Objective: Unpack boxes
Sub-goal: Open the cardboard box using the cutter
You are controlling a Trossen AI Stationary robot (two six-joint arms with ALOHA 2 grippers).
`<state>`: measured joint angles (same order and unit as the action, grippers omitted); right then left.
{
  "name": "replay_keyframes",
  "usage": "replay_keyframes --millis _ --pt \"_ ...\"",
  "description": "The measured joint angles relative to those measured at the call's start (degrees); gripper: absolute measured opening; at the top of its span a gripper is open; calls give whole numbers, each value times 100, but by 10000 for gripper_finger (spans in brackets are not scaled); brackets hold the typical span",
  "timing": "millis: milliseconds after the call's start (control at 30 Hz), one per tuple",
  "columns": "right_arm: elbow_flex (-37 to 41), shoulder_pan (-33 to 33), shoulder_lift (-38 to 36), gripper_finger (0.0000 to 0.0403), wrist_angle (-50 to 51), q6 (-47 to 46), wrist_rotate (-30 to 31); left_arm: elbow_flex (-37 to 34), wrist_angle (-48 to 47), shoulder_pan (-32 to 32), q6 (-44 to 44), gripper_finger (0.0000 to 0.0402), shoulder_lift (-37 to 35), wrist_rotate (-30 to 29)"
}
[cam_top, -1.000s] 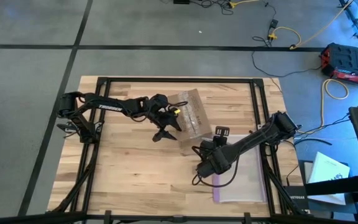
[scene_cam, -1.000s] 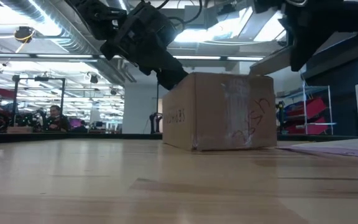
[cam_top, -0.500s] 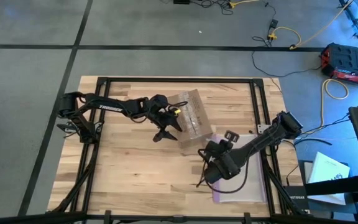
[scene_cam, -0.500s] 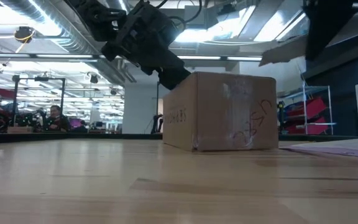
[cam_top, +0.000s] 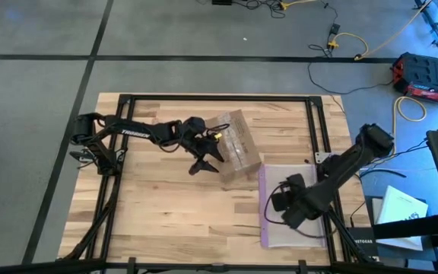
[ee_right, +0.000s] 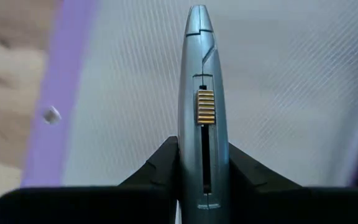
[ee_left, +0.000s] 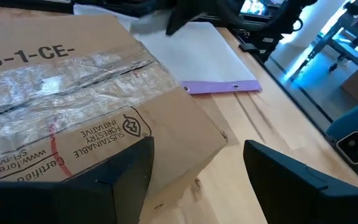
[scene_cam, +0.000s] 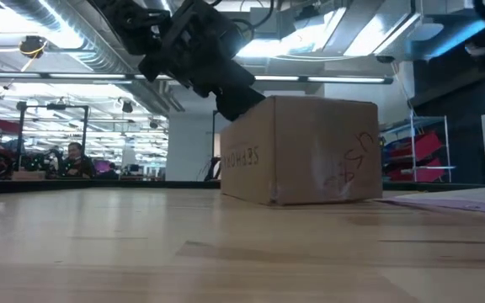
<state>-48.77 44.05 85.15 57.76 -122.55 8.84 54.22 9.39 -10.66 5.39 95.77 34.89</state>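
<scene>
Although the overhead camera shows the whole wooden worktop (cam_top: 158, 205), a small part of the brown cardboard box (cam_top: 234, 146) is covered there by the left arm; its taped top and one edge are plain. It sits near the middle of the worktop, toward the far side. The left hand (cam_top: 206, 156) is at the box's near left corner. From above its two fingers show apart. The left wrist view agrees: two dark fingers (ee_left: 123, 180) are spread wide, one on each side of the box's corner (ee_left: 73, 118), and grip nothing. That view also shows clear tape across the top and printed lettering, partly cut off by the frame edge.

From worktop height, the box (scene_cam: 306, 151) stands flat and closed, with mirrored dark lettering on its side and a scrawl on the front. The left hand (scene_cam: 230, 93) is held open at its upper corner. The right arm barely shows here.

The right hand (cam_top: 287, 202) hangs over a clear plastic bag (cam_top: 299, 228) with a purple edge, lying flat near the worktop's right side, close beside the box. Only the right wrist view shows what it holds: a slim grey knife-like tool (ee_right: 199, 106), clamped between its fingers, pointing out over the bag (ee_right: 278, 93).
</scene>
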Motion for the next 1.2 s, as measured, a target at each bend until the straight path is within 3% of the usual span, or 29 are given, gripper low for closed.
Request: replay_keyframes --millis 133,467,600,733,900,1200 --pt "787 -15 -196 62 -1047 -15 -101 9 52 61 -234 237 -4 -128" --pt "994 -16 -212 64 -957 436 14 17 95 134 -616 237 -17 -141" --pt "999 -13 -206 126 -1144 619 -290 20 57 135 -784 237 -90 -156" --pt "999 -15 -206 170 -1280 951 -773 4 232 171 -1063 237 -294 -725" --pt "999 -13 -204 183 -1459 1340 -1334 165 486 163 -1236 237 -640 -1237" --pt "999 -20 -204 185 -1957 1356 -1261 306 473 117 -1199 237 -854 -1784"
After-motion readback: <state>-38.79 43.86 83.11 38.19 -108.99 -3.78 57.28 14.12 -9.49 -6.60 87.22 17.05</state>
